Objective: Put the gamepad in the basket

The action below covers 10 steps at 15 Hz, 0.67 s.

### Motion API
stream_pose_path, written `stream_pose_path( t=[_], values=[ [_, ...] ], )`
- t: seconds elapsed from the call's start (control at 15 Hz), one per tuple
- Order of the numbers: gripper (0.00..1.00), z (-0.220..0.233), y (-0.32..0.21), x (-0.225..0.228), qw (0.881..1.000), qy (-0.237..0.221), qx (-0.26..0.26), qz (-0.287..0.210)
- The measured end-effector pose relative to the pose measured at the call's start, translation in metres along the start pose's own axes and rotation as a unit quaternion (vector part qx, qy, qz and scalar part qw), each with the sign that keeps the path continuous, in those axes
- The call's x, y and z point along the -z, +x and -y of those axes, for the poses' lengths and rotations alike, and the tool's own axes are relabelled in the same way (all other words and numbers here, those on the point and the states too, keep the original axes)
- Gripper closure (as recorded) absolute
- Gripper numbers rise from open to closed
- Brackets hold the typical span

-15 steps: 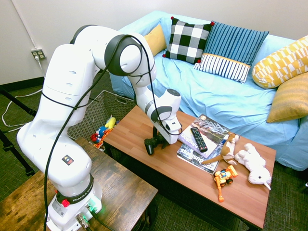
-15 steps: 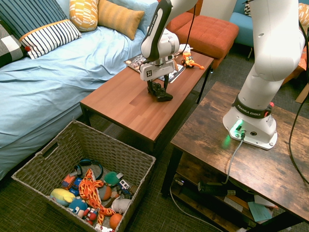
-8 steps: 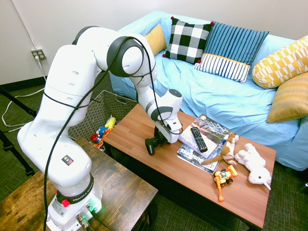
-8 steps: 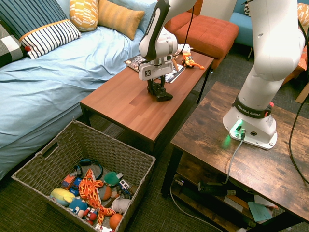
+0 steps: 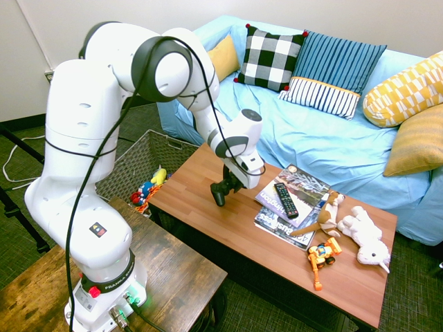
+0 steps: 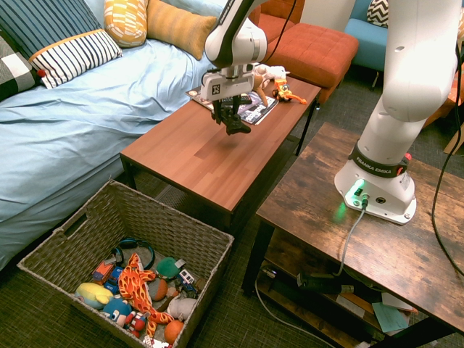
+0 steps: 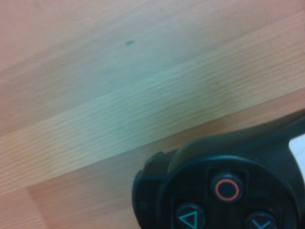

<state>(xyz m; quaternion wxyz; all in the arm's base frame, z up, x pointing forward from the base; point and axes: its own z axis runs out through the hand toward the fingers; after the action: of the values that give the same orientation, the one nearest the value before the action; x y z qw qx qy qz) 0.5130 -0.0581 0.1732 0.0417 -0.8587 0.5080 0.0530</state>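
My gripper (image 5: 227,181) is shut on the black gamepad (image 5: 219,191), which hangs clear above the wooden coffee table (image 5: 201,200). From the other side the gamepad (image 6: 232,123) dangles under the gripper (image 6: 226,110) over the table's middle. Up close, the wrist view shows the gamepad (image 7: 224,186) with its round coloured buttons against the wood grain. The large woven wicker basket (image 6: 87,232) stands on the floor off the table's end, holding several toys. It also shows behind the arm as the basket (image 5: 149,159).
On the table lie magazines (image 5: 291,197) with a slim black remote (image 5: 285,199) on top, a brown plush (image 5: 329,211), a white plush (image 5: 367,238) and an orange toy truck (image 5: 322,256). A blue sofa (image 5: 311,131) with cushions runs along the table. A dark side table (image 6: 377,239) bears the arm.
The gripper has risen, lifting the gamepad off the tabletop. The arm's upper links have swung up and back.
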Motion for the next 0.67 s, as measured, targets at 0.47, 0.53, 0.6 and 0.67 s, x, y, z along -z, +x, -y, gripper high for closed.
stream_pose_path(
  t=[0.47, 0.53, 0.6, 0.67],
  values=[
    [1.0, 0.089, -0.183, 0.11, 0.991, 0.018, 0.116, -0.069],
    [1.0, 0.101, -0.211, 0.11, 0.989, 0.016, 0.131, -0.074],
    [1.0, 0.111, -0.236, 0.104, 0.987, 0.013, 0.144, -0.076],
    [1.0, 0.118, -0.257, 0.095, 0.985, 0.007, 0.155, -0.076]
  ],
)
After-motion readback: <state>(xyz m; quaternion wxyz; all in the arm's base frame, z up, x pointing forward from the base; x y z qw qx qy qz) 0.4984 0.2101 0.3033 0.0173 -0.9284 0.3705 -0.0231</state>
